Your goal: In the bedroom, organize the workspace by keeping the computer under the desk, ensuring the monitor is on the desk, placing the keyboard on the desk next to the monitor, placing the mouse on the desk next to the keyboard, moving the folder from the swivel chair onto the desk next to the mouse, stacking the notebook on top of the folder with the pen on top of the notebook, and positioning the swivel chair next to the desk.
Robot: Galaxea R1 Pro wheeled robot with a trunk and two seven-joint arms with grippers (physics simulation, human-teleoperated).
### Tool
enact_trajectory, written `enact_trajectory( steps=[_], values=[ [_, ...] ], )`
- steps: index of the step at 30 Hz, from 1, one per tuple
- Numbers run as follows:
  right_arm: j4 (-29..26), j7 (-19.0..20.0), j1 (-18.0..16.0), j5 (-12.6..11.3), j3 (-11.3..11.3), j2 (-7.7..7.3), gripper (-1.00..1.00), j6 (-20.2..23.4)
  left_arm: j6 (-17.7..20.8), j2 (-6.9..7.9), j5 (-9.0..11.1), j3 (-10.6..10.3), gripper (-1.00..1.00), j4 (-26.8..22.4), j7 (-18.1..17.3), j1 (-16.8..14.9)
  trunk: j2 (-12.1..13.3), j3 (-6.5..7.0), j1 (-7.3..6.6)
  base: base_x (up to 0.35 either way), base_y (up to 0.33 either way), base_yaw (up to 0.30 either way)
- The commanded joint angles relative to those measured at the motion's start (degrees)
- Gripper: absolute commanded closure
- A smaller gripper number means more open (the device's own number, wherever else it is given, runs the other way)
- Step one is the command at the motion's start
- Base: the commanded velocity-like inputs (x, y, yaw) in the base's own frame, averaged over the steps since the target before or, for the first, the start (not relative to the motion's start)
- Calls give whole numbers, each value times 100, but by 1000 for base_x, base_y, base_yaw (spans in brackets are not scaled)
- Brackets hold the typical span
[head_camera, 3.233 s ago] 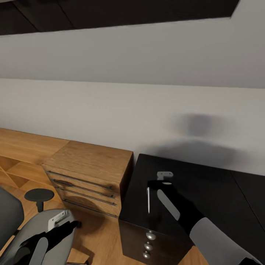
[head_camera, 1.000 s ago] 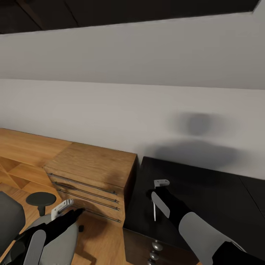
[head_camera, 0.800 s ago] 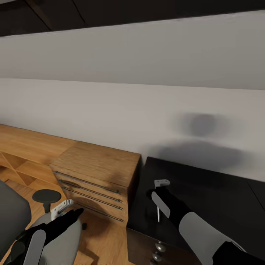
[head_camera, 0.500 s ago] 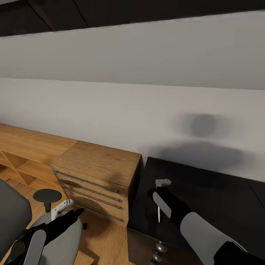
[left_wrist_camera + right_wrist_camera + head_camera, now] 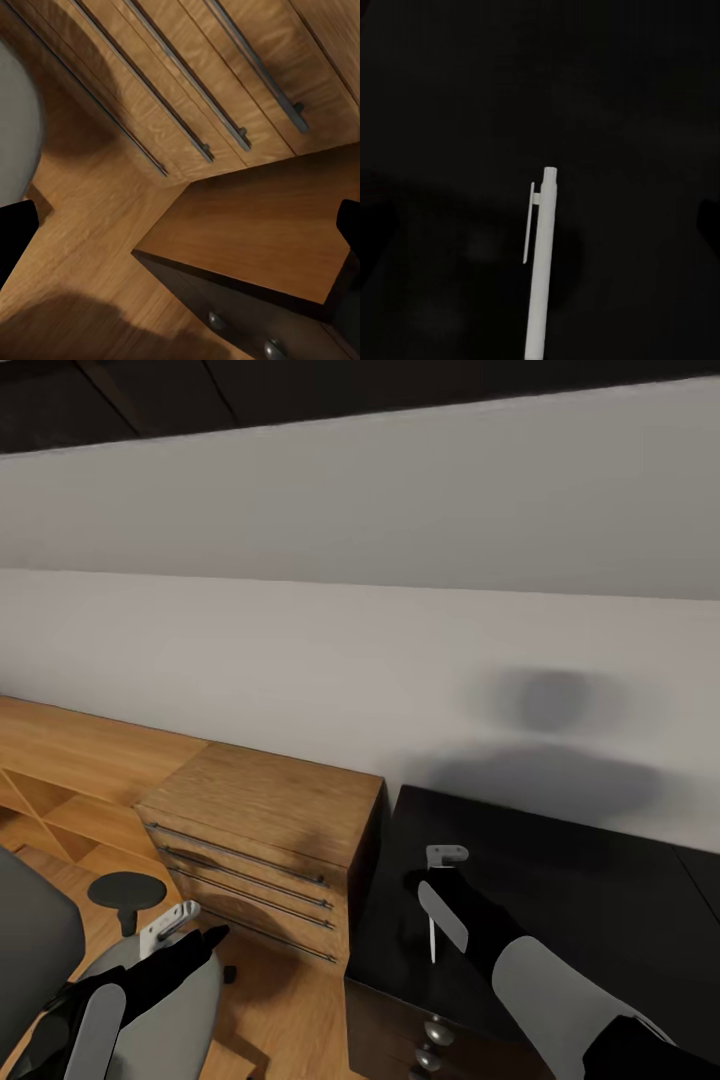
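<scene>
Because the right gripper (image 5: 437, 880) hangs over the pen (image 5: 431, 937) on the near-left of the black top (image 5: 600, 870), its opening hidden, a skewed pinch could roll the pen off.

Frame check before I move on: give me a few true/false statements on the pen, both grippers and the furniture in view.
1. The right gripper hangs over a white pen. True.
2. The pen lies flat on the wood floor. False: it lies on the black drawer unit.
3. The left gripper grips a drawer rail. False: it hovers over the swivel chair.
4. A wooden drawer chest stands beside the black unit. True.
</scene>
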Motion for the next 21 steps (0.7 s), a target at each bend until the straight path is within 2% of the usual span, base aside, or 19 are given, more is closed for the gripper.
enact_trajectory(
  steps=[1, 21],
  values=[
    [-5, -49, -7, -48, 33, -5, -100, 15, 28, -5, 62, 10, -100, -7, 49, -5, -47, -26, 24, 0, 0, 0],
    [50, -49, -7, -40, 35, 0, -100, 15, 28, -3, 62, 16, -100, -7, 49, -5, -850, -385, 463, 0, 0, 0]
  ],
)
